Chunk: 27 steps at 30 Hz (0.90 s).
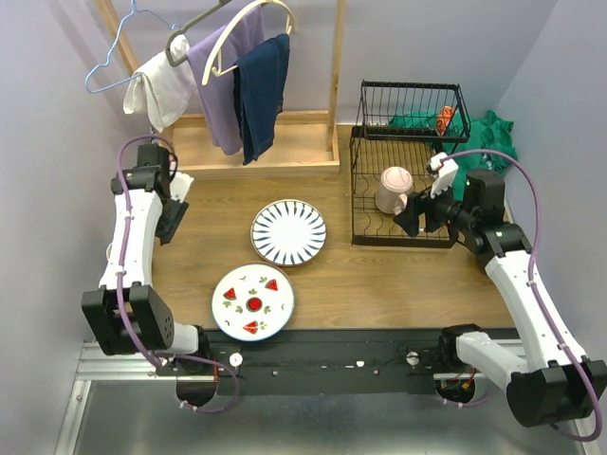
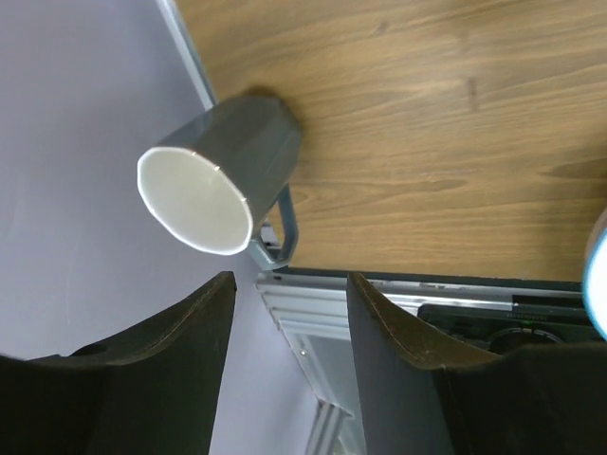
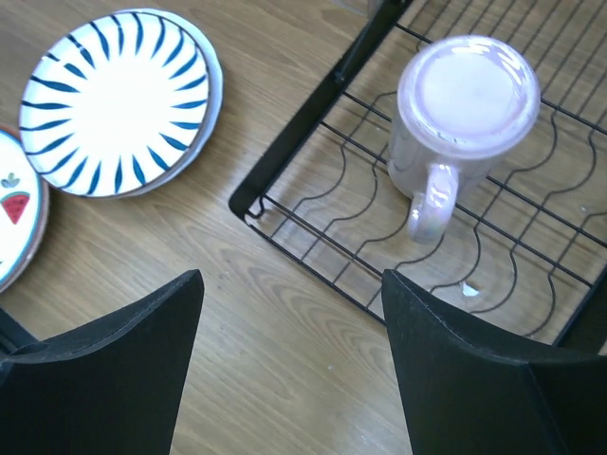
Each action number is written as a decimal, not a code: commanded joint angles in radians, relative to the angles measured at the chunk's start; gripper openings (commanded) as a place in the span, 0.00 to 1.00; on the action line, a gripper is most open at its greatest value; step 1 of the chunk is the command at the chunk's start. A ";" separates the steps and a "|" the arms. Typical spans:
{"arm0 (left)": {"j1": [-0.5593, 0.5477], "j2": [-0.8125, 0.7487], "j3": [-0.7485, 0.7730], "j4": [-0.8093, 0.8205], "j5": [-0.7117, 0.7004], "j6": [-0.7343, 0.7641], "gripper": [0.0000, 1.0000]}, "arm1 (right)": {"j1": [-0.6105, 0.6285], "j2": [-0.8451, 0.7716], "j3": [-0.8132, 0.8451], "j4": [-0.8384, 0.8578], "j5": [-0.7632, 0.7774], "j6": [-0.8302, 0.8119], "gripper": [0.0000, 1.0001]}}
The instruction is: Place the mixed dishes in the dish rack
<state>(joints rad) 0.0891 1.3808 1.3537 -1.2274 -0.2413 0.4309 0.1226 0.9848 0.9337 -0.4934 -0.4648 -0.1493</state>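
Note:
The black wire dish rack [image 1: 403, 232] stands at the right, and a pale purple mug [image 3: 465, 104] sits upside down on its lower tier. My right gripper [image 3: 291, 280] hangs open over the rack, holding nothing. On the table lie a blue-striped plate [image 1: 288, 231] and a fruit-motif plate [image 1: 252, 301]. My left gripper [image 2: 289, 280] is open and empty, a short way from a grey mug [image 2: 218, 175] that stands upright at the table's left edge. Something orange-red [image 1: 446, 118] rests in the rack's upper tier.
A wooden clothes stand [image 1: 334, 85] with hanging garments fills the back left. Green cloth [image 1: 493, 133] lies behind and inside the rack's top tier. A metal rail [image 2: 313, 303] runs along the table edge by the grey mug.

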 commanded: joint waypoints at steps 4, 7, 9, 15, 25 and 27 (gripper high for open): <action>0.136 0.080 0.015 0.025 0.026 0.074 0.58 | -0.001 0.103 0.151 -0.063 -0.086 0.053 0.82; 0.158 0.113 0.013 0.046 0.040 0.075 0.57 | 0.000 0.135 0.191 -0.085 -0.081 0.047 0.82; 0.167 0.141 0.012 0.051 0.056 0.078 0.56 | -0.001 0.152 0.206 -0.099 -0.078 0.047 0.82; 0.224 0.182 -0.016 0.095 0.066 0.072 0.55 | -0.001 0.149 0.212 -0.120 -0.064 0.044 0.82; 0.245 0.277 -0.064 0.118 0.099 0.058 0.43 | -0.001 0.126 0.205 -0.139 -0.054 0.031 0.82; 0.245 0.285 -0.068 0.111 0.128 0.054 0.34 | 0.000 0.127 0.208 -0.134 -0.063 0.045 0.82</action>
<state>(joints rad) 0.3321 1.6474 1.3075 -1.1145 -0.1917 0.4923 0.1226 1.1271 1.1206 -0.6037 -0.5182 -0.1131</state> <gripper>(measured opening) 0.428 0.819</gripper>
